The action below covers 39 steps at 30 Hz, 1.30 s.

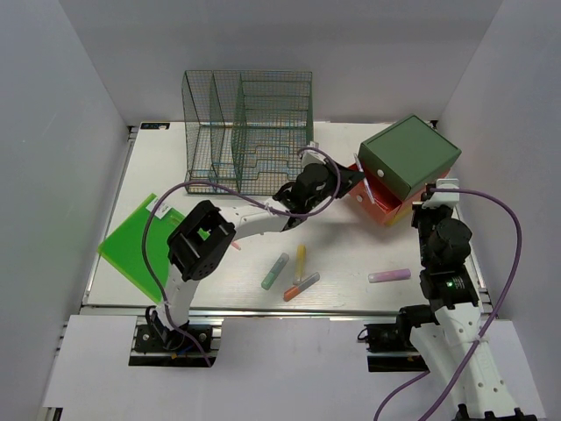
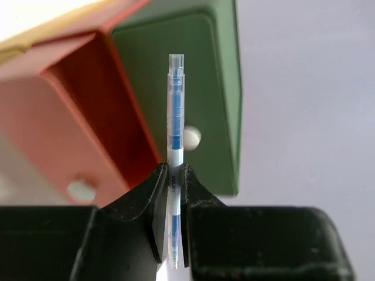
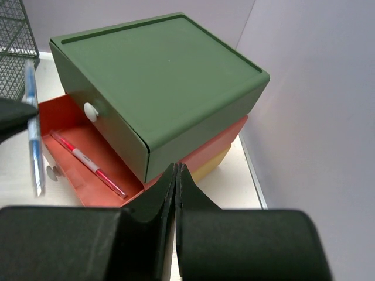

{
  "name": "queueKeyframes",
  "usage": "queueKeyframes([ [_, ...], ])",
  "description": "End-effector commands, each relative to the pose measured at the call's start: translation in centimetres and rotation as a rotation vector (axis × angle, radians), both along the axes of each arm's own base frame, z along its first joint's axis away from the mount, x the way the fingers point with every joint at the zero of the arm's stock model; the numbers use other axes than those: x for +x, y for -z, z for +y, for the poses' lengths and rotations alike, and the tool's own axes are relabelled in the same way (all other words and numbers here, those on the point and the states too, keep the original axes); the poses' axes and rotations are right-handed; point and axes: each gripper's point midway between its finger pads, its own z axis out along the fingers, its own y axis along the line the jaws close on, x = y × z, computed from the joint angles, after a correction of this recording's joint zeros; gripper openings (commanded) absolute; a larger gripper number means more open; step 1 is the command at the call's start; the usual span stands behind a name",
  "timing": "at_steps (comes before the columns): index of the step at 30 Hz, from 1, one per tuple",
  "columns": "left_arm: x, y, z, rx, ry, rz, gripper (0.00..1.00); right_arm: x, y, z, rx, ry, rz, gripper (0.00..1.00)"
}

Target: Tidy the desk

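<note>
Left claw [image 2: 174, 175] pinches a blue pen [image 2: 175, 105] on a thin grip; released short of the open red drawer [image 3: 76, 181] at 2 o'clock on the desk [image 1: 351, 254], it could pivot, strike the rim and roll off. Right claw [image 3: 176, 175], pressed shut and empty, sits beside that drawer

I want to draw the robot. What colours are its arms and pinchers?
The left arm and right arm have white links, black joints and a purple cable each. The right shows a tiny green light. The left gripper and right gripper are black, tapering.
</note>
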Motion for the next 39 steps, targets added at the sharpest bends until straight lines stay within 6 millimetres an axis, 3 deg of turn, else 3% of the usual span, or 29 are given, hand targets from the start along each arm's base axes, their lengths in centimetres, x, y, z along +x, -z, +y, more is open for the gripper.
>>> queueKeyframes([
  [1, 1.1, -5.1, -0.5, -0.104, -0.066, -0.036, 0.00, -0.1, -1.8, -0.5, 0.015, 0.028, -0.074, 0.00],
  [6, 1.9, -2.8, -1.1, -0.077, -0.110, 0.031, 0.00, -0.1, -1.8, -0.5, 0.015, 0.030, -0.078, 0.00],
  [12, 1.8, -1.8, -1.9, -0.028, -0.130, 0.059, 0.01, -0.2, -2.0, -0.5, 0.016, 0.027, -0.085, 0.00],
  [17, 1.5, -1.5, -2.8, -0.022, -0.114, 0.068, 0.20, -0.2, -1.9, -0.4, 0.016, 0.024, -0.085, 0.00],
  [18, 1.6, -1.4, -2.9, -0.018, -0.115, 0.068, 0.31, -0.2, -2.0, -0.5, 0.015, 0.027, -0.087, 0.00],
  [20, 1.1, -1.4, -3.3, -0.014, -0.103, 0.071, 0.39, -0.2, -1.9, -0.5, 0.014, 0.025, -0.084, 0.00],
  [27, 0.8, -2.2, -3.0, -0.016, -0.098, 0.065, 0.43, -0.1, -1.7, -0.2, 0.008, 0.009, -0.076, 0.00],
  [29, 0.4, -3.9, -2.5, -0.036, -0.091, 0.031, 0.38, -0.1, -1.6, 0.0, 0.005, -0.003, -0.075, 0.00],
  [30, -0.1, -3.8, -2.2, -0.026, -0.078, 0.027, 0.34, -0.1, -1.5, 0.1, 0.001, -0.010, -0.069, 0.00],
  [31, -0.4, -4.4, -1.9, -0.027, -0.067, 0.010, 0.24, -0.1, -1.5, 0.1, 0.002, -0.014, -0.066, 0.00],
  [32, -1.2, -7.0, -1.2, -0.038, -0.052, -0.047, 0.19, -0.1, -1.5, 0.5, 0.001, -0.037, -0.064, 0.00],
  [33, -1.9, -7.8, -0.7, -0.030, -0.033, -0.071, 0.15, -0.1, -1.3, 0.8, -0.005, -0.052, -0.057, 0.00],
  [34, -2.6, -6.7, 0.3, 0.014, -0.023, -0.077, 0.08, 0.0, -0.9, 1.1, -0.011, -0.074, -0.038, 0.00],
  [35, -3.9, -10.0, 2.0, 0.009, -0.012, -0.156, 0.06, 0.0, -0.7, 1.9, -0.017, -0.121, -0.029, 0.00],
  [36, -4.8, -10.5, 3.1, 0.024, -0.001, -0.185, 0.04, 0.1, -0.5, 2.5, -0.024, -0.154, -0.017, 0.00],
  [37, -6.1, -7.8, 4.5, 0.092, 0.022, -0.175, 0.03, 0.0, 0.1, 3.2, -0.029, -0.192, 0.008, 0.00],
  [38, -7.8, -11.0, 7.0, 0.094, 0.025, -0.262, 0.03, -0.1, 0.5, 4.8, -0.039, -0.292, 0.023, 0.00],
  [39, -8.9, -10.9, 8.5, 0.126, 0.034, -0.288, 0.03, -0.3, 1.5, 6.2, -0.048, -0.371, 0.062, 0.00],
])
